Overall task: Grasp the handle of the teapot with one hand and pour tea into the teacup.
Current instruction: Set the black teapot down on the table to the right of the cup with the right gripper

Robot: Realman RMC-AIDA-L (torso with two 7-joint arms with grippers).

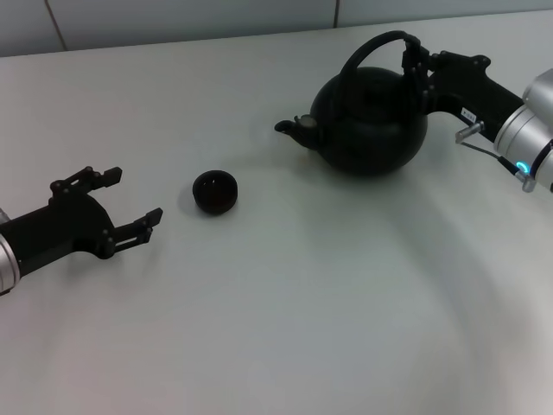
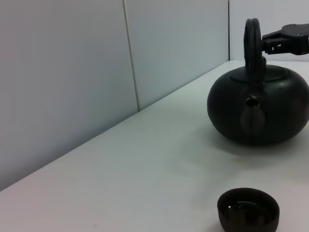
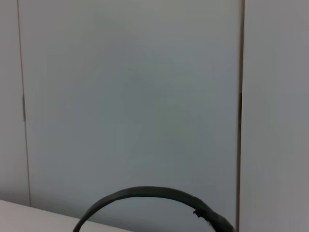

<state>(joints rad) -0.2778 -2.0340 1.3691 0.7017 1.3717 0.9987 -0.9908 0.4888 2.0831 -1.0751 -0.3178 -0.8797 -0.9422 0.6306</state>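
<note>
Setting: pale grey table [image 1: 285, 328] with grey wall panels behind.
Right tool [image 1: 413, 62]: at the right side of the handle [image 1: 367, 47]; fingers closed on the hoop.
Teapot [image 1: 371, 117]: upright on the table at the far right, spout toward the teacup.
Teacup [image 1: 215, 191]: left of the teapot, well apart from it.
Left tool [image 1: 130, 201]: near the cup's left, fingers spread, holding nothing.

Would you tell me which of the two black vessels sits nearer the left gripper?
The teacup: small, low and handleless, it sits just beyond the open left gripper. The big teapot stands farther off, by the right gripper.
</note>
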